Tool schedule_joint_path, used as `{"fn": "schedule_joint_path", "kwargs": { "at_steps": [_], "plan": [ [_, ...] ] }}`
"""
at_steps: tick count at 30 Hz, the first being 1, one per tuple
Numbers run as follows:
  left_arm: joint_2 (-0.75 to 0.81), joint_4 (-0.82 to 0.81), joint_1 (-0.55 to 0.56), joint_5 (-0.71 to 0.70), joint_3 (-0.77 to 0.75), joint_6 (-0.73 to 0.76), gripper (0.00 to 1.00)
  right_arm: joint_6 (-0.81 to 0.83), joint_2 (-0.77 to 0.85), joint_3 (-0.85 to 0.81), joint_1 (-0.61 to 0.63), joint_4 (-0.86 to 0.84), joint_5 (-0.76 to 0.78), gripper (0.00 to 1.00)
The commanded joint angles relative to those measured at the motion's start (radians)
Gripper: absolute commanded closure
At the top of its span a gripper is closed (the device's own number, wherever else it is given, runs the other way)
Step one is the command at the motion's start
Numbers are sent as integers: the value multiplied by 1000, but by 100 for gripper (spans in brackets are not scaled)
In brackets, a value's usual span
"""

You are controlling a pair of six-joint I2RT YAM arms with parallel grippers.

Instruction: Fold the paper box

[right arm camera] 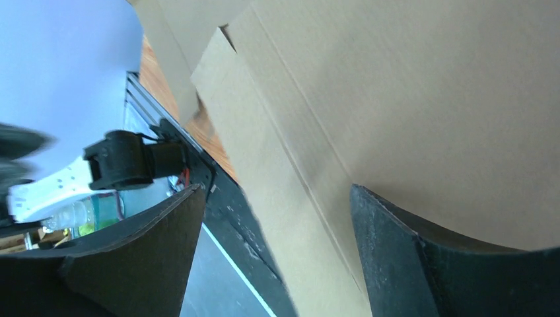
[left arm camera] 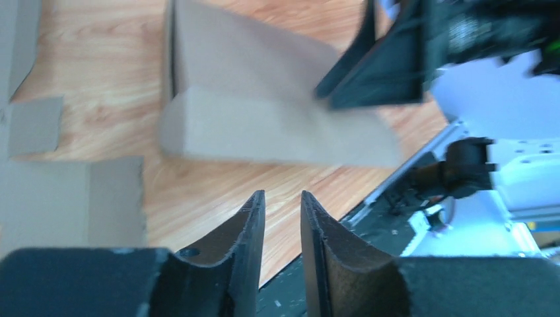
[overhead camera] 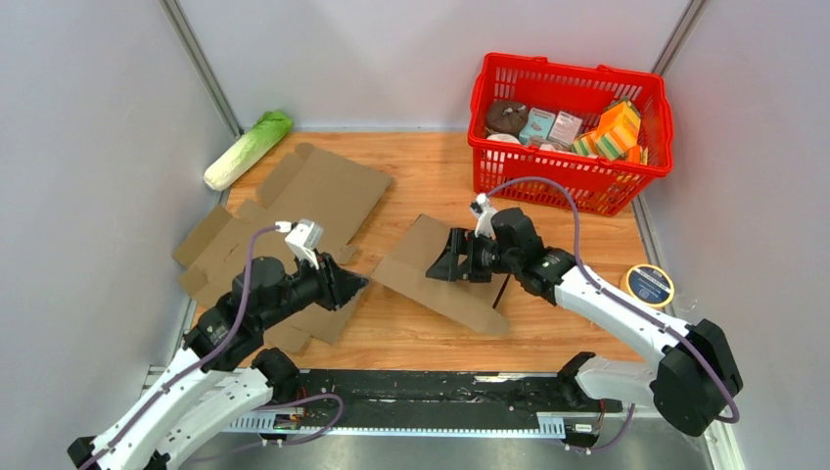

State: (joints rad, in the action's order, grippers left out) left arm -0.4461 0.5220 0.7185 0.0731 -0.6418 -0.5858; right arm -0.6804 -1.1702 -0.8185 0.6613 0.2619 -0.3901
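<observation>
The paper box is a flattened brown cardboard piece [overhead camera: 431, 279] lying mid-table, one edge raised under my right gripper [overhead camera: 440, 266]. That gripper stands open, its wide-spread jaws tilted down onto the box's right part. In the right wrist view the box's creased panels [right arm camera: 396, 99] fill the space beyond the gripper [right arm camera: 276, 188], and nothing is pinched. My left gripper [overhead camera: 357, 284] hovers just left of the box. In its own view the gripper [left arm camera: 282, 195] is slightly open with nothing between the fingers. It faces the box's raised fold [left arm camera: 264, 125], about a hand's width away.
A second, unfolded cardboard sheet [overhead camera: 313, 191] lies at the left under the left arm. A cabbage [overhead camera: 248, 149] rests at the back left. A red basket [overhead camera: 573, 171] of goods stands at the back right. A round yellow-rimmed tin [overhead camera: 649, 285] sits by the right wall.
</observation>
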Motion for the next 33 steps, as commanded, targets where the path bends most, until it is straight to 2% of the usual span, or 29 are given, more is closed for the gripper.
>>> {"fn": "schedule_joint_path", "kwargs": {
  "at_steps": [1, 2, 6, 8, 11, 12, 16, 20, 23, 26, 27, 28, 29, 30, 33],
  "plan": [
    [-194, -31, -1, 128, -178, -2, 69, -10, -16, 73, 11, -50, -18, 17],
    [-310, -52, -4, 131, -203, -5, 71, -2, -6, 100, 11, -44, 17, 18],
    [-598, -242, -5, 185, -251, -15, 78, 22, 73, 124, -8, 12, 86, 18],
    [-751, -298, -5, 223, -237, -17, 80, 27, 127, 124, -22, 87, 138, 18],
    [-882, -450, -4, 260, -171, -60, 81, 18, 262, 182, -51, 181, 247, 18],
    [-904, -512, -5, 249, -154, -69, 81, 10, 312, 211, -60, 178, 261, 18],
    [-979, -516, -13, 225, -153, -60, 82, -37, 380, 297, -74, 192, 304, 20],
    [-933, -501, -13, 199, -162, -49, 80, -61, 389, 317, -74, 246, 423, 24],
    [-876, -435, -25, 205, -182, -29, 79, -59, 357, 321, -81, 234, 438, 20],
    [-795, -387, -50, 200, -185, -13, 72, -54, 328, 328, -107, 224, 415, 21],
    [-780, -373, -74, 191, -185, 0, 65, -54, 325, 349, -135, 194, 405, 23],
    [-767, -363, -91, 183, -180, 6, 62, -54, 323, 366, -156, 174, 370, 25],
    [-761, -353, -111, 188, -177, 10, 59, -53, 322, 381, -178, 153, 323, 33],
    [-767, -352, -160, 198, -173, 11, 48, -56, 317, 413, -224, 110, 300, 38],
    [-828, -361, -221, 260, -170, 14, 31, -47, 308, 447, -288, 45, 241, 44]
  ]
}}
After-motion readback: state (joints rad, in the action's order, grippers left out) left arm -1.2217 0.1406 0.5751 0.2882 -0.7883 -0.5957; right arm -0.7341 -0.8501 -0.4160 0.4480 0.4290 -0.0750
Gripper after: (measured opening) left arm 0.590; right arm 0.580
